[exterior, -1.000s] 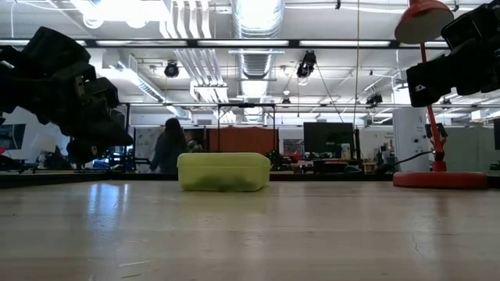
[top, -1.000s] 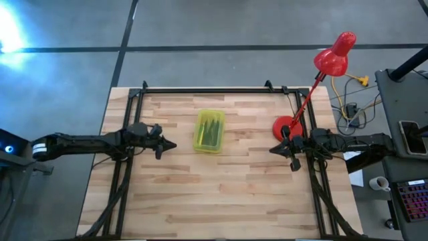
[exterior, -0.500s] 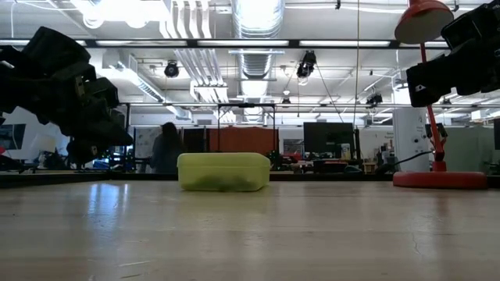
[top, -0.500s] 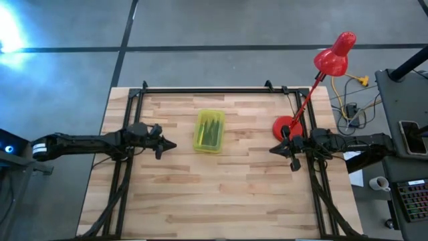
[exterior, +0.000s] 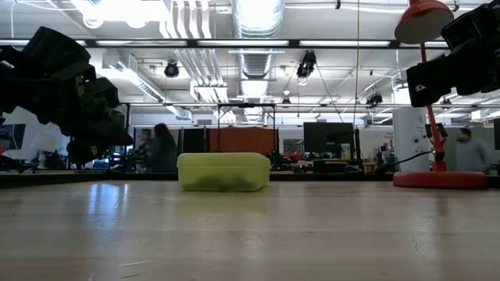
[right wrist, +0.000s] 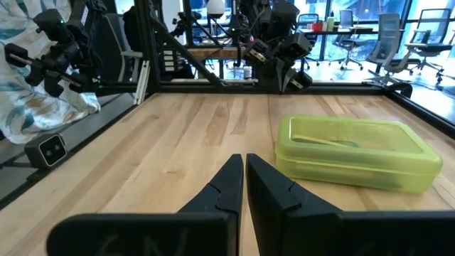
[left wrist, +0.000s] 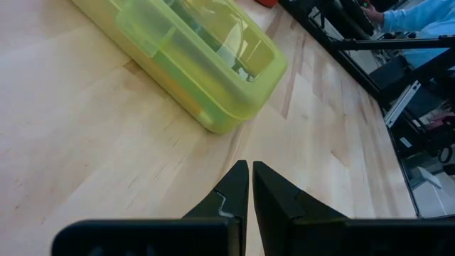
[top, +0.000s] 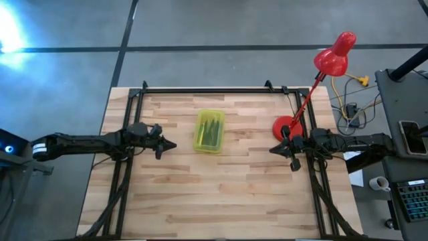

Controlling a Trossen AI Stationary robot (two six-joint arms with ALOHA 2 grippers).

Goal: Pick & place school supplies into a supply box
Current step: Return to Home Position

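The supply box [top: 209, 130] is a translucent yellow-green case with its lid closed, resting flat on the table's middle, also seen in the low view [exterior: 223, 172], the left wrist view [left wrist: 192, 57] and the right wrist view [right wrist: 355, 153]. Pens and markers show dimly through its lid; no supplies lie outside it. My left gripper [top: 172, 144] hovers shut left of the box, above the table [left wrist: 250, 169]. My right gripper [top: 273, 150] hovers shut near the table's right edge [right wrist: 244, 161], well clear of the box.
A red desk lamp stands with its round base [top: 285, 127] on the table's right side, just beyond my right gripper, its head [top: 336, 55] leaning past the far right corner. Bare wood lies on the near half of the table [top: 214, 194]. People move in the room behind [exterior: 160, 148].
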